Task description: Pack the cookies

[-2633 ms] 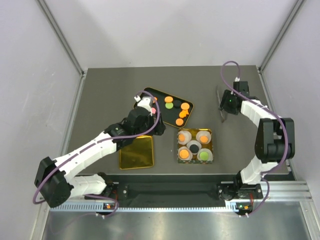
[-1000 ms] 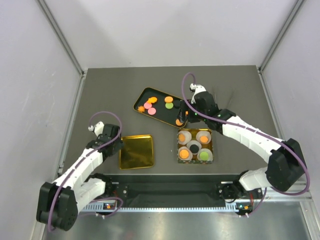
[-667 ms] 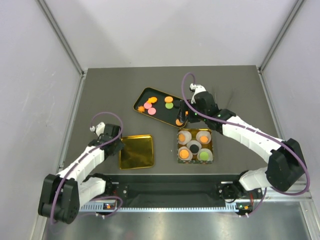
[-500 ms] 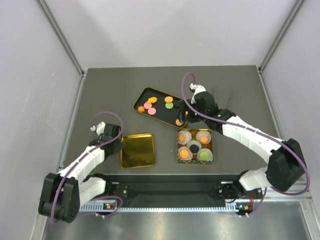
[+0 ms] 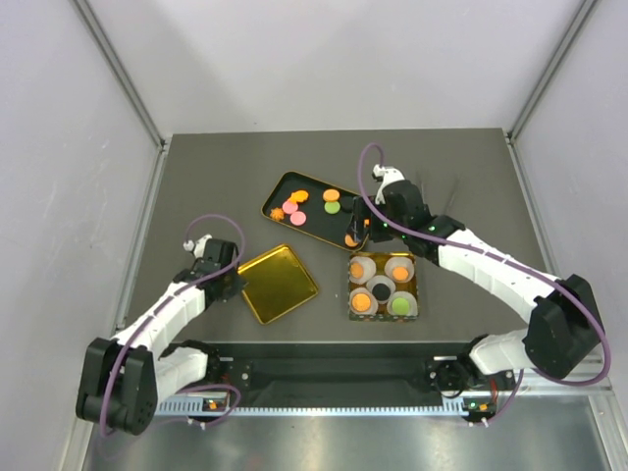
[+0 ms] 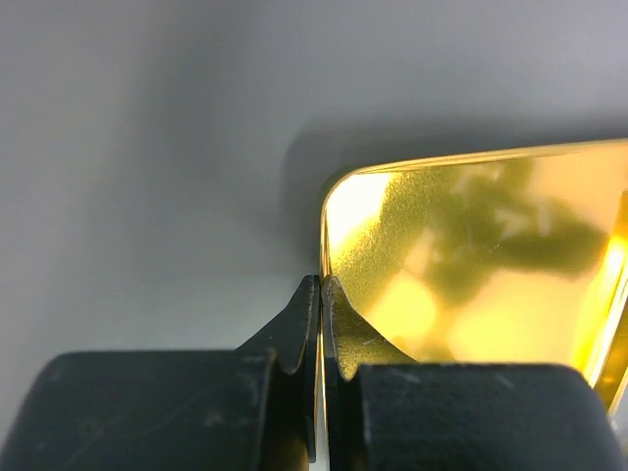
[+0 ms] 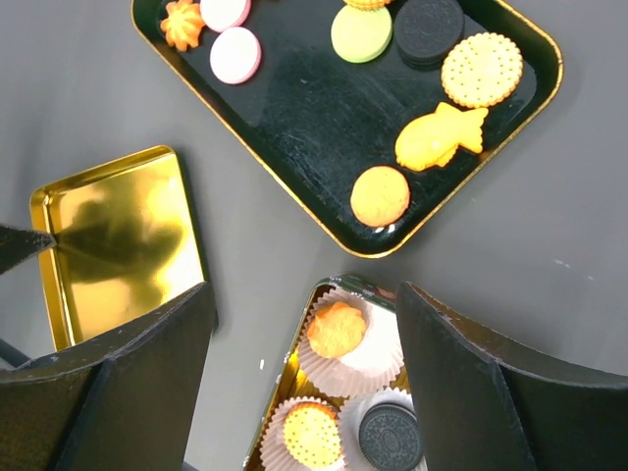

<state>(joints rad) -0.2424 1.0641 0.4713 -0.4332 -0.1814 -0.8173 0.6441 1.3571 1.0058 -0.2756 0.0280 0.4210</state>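
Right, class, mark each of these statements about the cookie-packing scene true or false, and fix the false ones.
1. The left fingers pinch the rim of the gold lid. True.
2. The right fingers are shut on a cookie. False: they are open and hold nothing.
3. The black tray is bare. False: cookies lie in it.
4. The paper cups in the gold tin hold cookies. True.
5. The gold lid sits on the tin. False: it is off to the tin's side, apart from it.
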